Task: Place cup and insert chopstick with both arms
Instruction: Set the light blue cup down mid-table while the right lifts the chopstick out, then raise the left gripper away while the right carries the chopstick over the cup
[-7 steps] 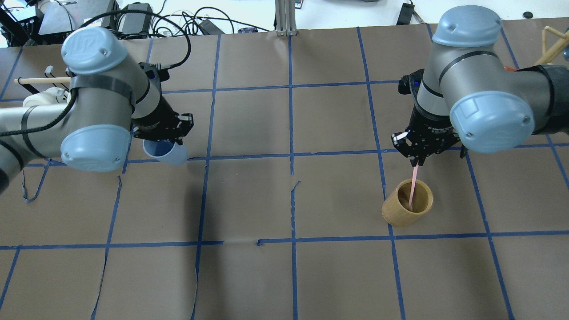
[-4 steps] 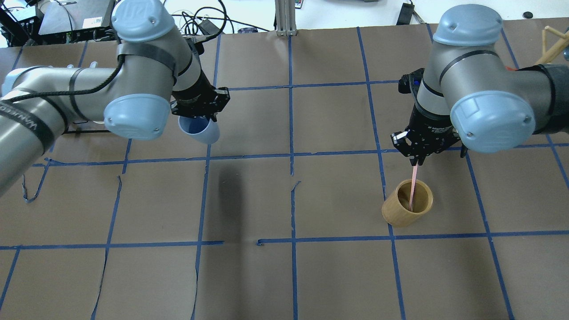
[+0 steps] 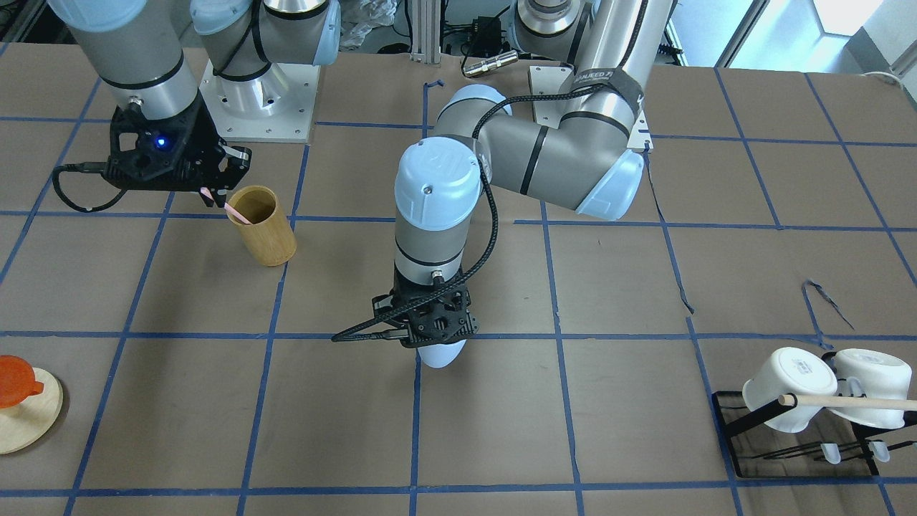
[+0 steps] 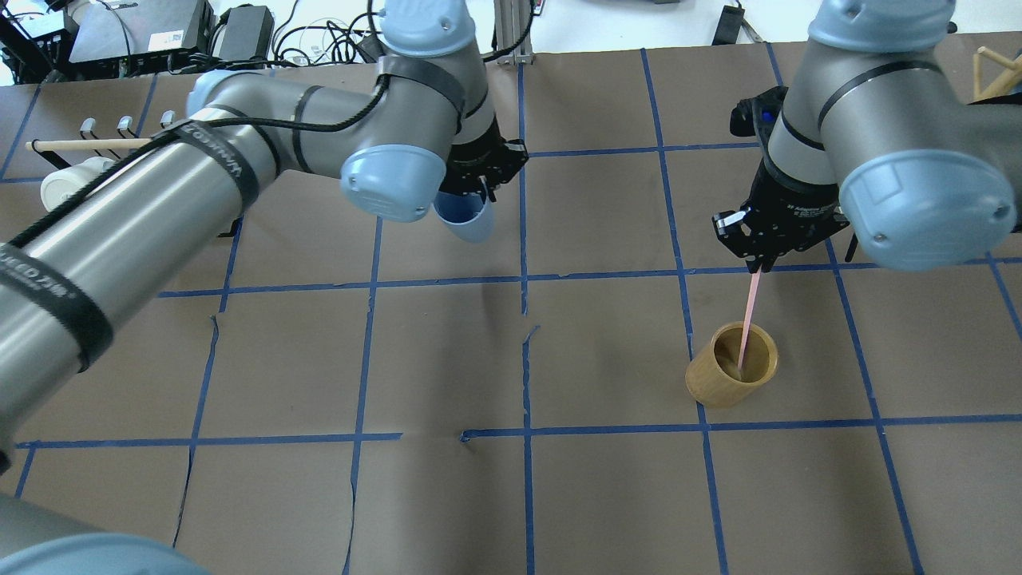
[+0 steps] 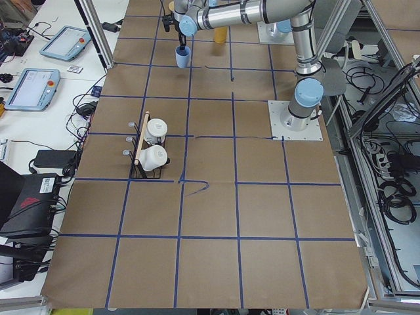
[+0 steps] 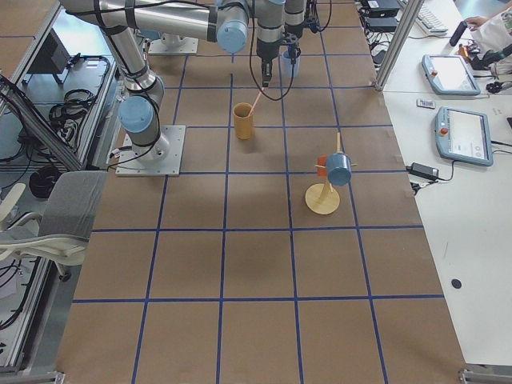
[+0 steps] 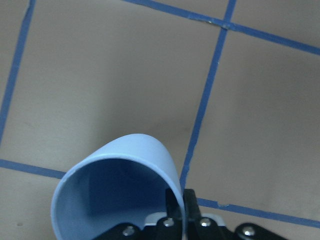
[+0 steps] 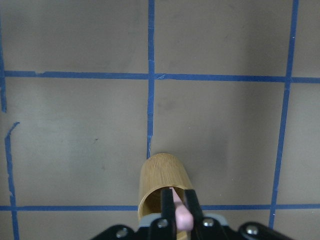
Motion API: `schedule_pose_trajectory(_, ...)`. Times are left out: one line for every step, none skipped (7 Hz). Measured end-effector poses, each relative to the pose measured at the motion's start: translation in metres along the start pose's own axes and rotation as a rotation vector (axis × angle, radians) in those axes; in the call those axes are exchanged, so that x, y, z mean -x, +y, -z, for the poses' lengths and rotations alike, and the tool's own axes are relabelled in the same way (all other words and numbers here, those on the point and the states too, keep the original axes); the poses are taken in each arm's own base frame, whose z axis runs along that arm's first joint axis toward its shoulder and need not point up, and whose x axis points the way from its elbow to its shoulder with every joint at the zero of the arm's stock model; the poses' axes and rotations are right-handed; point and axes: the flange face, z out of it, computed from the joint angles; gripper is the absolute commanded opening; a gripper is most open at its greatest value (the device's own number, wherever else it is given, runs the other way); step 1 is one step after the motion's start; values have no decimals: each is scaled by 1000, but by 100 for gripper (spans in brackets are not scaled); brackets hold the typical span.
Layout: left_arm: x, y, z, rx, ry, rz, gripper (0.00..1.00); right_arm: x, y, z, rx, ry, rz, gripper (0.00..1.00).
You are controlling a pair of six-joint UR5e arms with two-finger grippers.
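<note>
My left gripper is shut on the rim of the light blue cup and holds it above the table near the middle; the cup also shows in the left wrist view and in the front view. My right gripper is shut on the top of a pale pink chopstick. The chopstick's lower end is still inside the tan bamboo holder, which stands upright. The right wrist view shows the chopstick between the fingers above the holder.
A black rack with two white mugs and a wooden rod stands on the robot's far left. A wooden stand with an orange cup is on the far right. Blue tape lines grid the brown table.
My left arm has carried the blue cup from the left side toward the table's middle and farther back. My right gripper has risen, drawing the chopstick higher out of the bamboo holder.
</note>
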Motion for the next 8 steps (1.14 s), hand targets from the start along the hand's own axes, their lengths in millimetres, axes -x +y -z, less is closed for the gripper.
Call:
schedule_pose_trajectory(-6, 2, -10, 10, -5, -7, 100, 0, -4, 25, -30, -8, -1, 0)
schedule_pose_trajectory(-7, 2, -16, 15, -8, -7, 100, 0, -9, 44, -56, -16, -2, 0)
schedule_pose_trajectory(-8, 2, -14, 13, -6, -10, 100, 1, -13, 54, -76, -35, -1, 0)
schedule_pose_trajectory(-6, -2, -3, -3, 2, -32, 100, 3, -15, 59, -89, -54, -1, 0)
schedule_pose_trajectory(3, -11, 19, -20, 6, -65, 100, 3, -16, 66, -104, -61, -1, 0)
schedule_pose_trajectory(21, -21, 53, -17, -1, -77, 100, 3, -19, 79, -127, -60, -2, 0)
schedule_pose_trajectory(45, -24, 93, -1, -15, -82, 100, 3, -25, 90, -149, -61, -3, 0)
schedule_pose_trajectory(73, -17, 135, 22, -31, -102, 100, 6, -31, 97, -169, -68, -6, 0)
